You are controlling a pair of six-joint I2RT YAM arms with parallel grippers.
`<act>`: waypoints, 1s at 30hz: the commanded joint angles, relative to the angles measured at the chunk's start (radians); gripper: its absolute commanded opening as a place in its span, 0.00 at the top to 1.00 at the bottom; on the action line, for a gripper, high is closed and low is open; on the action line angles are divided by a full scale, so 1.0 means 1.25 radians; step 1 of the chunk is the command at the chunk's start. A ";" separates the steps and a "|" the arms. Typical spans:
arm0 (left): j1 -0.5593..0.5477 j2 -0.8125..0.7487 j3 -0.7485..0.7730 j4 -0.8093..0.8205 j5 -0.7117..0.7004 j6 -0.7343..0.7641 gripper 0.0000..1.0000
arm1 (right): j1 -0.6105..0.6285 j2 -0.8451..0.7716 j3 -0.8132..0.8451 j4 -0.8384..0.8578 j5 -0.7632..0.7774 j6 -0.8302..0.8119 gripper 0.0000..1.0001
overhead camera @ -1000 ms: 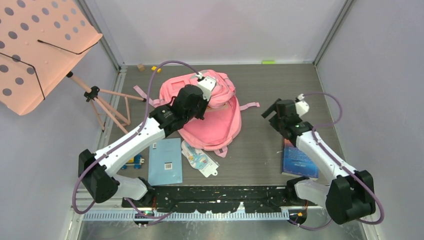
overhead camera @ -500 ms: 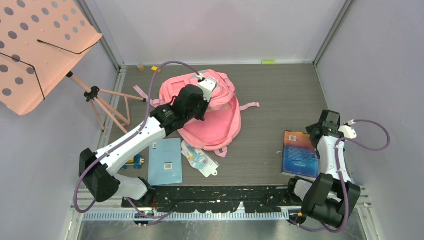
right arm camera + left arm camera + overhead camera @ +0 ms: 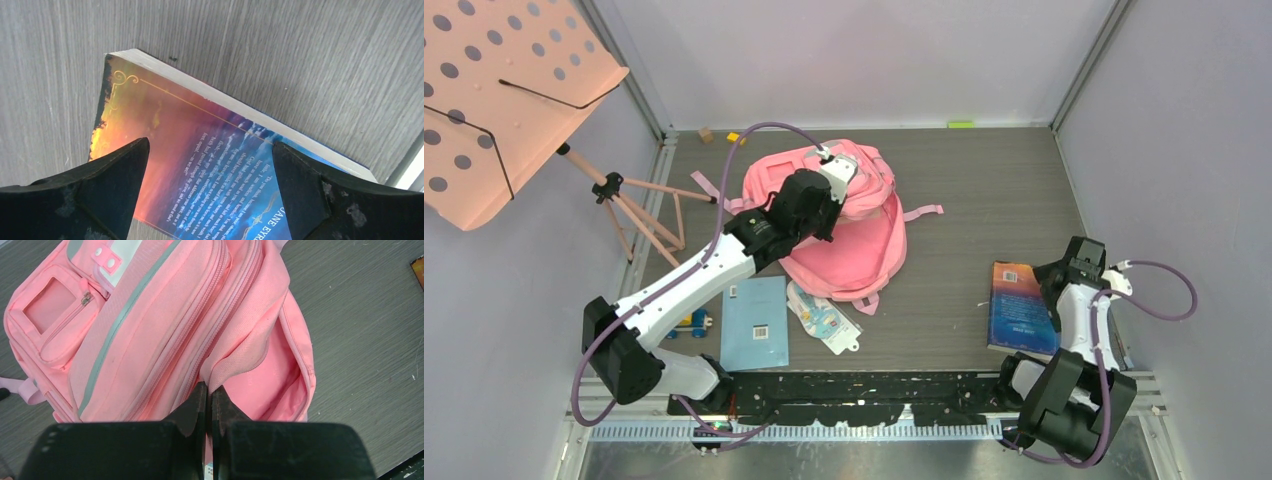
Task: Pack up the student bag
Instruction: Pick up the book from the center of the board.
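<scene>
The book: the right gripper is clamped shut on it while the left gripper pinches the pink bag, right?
No. The right wrist view shows the right gripper wide open above the book; the left gripper does pinch the student bag.

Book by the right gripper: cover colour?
The book is orange-red fading to blue; best in right wrist view.

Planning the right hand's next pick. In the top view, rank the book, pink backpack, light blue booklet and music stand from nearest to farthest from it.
1. Book, just below the right hand.
2. Pink backpack, centre-left.
3. Light blue booklet, near edge, left.
4. Music stand, far left corner.
</scene>
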 commanded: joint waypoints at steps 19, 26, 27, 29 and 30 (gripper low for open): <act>0.011 -0.001 0.041 0.040 0.001 -0.003 1.00 | 0.286 -0.038 0.007 -0.053 0.061 0.099 0.00; 0.011 -0.006 0.045 0.036 0.010 -0.004 1.00 | 0.005 -0.031 0.026 -0.020 -0.012 -0.070 0.00; 0.011 -0.008 0.045 0.037 0.011 -0.004 1.00 | -0.017 -0.027 0.023 -0.016 -0.038 -0.080 0.00; 0.011 -0.011 0.044 0.039 0.011 -0.004 1.00 | -0.065 -0.014 0.012 0.000 -0.069 -0.082 0.00; 0.011 -0.014 0.043 0.039 0.011 -0.004 1.00 | -0.089 -0.007 0.007 0.004 -0.078 -0.081 0.00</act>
